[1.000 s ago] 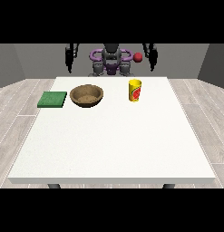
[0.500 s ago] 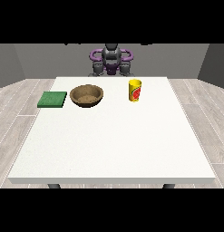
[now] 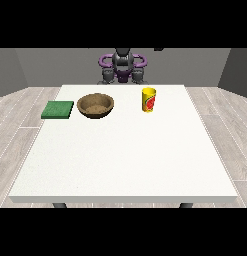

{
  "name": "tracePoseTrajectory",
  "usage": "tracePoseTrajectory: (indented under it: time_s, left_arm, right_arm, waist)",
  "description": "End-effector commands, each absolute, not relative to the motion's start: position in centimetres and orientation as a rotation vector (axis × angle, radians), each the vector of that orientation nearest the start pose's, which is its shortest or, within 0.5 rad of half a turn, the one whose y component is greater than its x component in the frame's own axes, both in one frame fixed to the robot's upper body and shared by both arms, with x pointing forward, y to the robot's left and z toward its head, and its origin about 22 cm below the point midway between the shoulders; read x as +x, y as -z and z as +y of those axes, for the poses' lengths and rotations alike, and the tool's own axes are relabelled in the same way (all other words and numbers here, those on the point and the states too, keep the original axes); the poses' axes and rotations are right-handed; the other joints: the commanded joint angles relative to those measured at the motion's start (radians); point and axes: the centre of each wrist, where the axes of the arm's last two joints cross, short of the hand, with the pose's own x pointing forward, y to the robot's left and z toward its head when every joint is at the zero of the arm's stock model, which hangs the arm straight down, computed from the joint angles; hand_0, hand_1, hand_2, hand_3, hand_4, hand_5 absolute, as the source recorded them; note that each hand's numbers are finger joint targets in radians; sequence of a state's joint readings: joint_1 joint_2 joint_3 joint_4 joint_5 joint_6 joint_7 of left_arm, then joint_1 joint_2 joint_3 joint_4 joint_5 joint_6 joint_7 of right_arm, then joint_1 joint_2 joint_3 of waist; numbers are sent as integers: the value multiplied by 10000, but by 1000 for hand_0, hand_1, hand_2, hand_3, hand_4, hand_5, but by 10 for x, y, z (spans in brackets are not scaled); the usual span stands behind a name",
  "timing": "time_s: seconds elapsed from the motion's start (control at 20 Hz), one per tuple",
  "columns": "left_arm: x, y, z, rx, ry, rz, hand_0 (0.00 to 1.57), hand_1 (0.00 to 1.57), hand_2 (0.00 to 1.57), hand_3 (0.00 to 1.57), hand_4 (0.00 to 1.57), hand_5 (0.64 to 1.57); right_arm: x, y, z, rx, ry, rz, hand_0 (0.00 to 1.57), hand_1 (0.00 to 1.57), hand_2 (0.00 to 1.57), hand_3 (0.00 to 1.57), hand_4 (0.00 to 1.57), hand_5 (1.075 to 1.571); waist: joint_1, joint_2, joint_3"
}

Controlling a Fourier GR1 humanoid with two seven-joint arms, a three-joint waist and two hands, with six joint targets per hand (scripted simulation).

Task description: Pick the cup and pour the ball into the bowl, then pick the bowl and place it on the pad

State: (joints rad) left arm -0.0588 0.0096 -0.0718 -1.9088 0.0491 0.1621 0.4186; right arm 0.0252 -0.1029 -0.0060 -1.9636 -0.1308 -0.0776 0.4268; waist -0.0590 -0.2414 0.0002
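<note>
A yellow cup (image 3: 149,100) with a red mark stands upright at the table's far side, right of centre. No ball shows; the cup's inside is hidden from here. Left of the cup sits a brown bowl (image 3: 96,105), and the green pad (image 3: 58,109) lies flat further left. The robot (image 3: 122,66) stands behind the far edge with purple loops on its body. Of the hand at the view's right (image 3: 158,49) and the hand at the view's left (image 3: 89,49), only dark slivers show at the scene's top edge, far above cup and bowl.
The white table (image 3: 125,160) stretches broadly toward the camera in front of the three objects. Grey plank floor surrounds it on both sides.
Both hands have risen from beside the robot's head to the scene's top edge. A red ball seen near the robot a second ago no longer shows. Cup, bowl and pad have not moved.
</note>
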Motion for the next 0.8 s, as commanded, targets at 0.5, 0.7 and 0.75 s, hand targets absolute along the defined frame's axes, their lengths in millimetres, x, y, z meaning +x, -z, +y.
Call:
tracePoseTrajectory:
  time_s: [0.5, 0.7, 0.75]
  left_arm:
    - [277, -48, 228, 1304, -473, -19194, 0, 0, 0, 0, 555, 1496]
    - [291, -23, 243, 867, -209, -19122, 0, 0, 0, 0, 360, 1483]
    - [290, -1, 247, 904, -184, -18843, 0, 0, 0, 0, 307, 1480]
  right_arm:
    - [243, -79, -253, 870, 297, -18707, 0, 0, 0, 0, 691, 1547]
    - [255, -93, -277, 708, 221, -19222, 0, 0, 0, 0, 681, 1551]
    - [249, -87, -265, 816, 370, -18871, 0, 0, 0, 0, 683, 1553]
  waist:
    - [-522, 4709, -2]
    - [-642, 5151, -5]
    - [-612, 4730, -7]
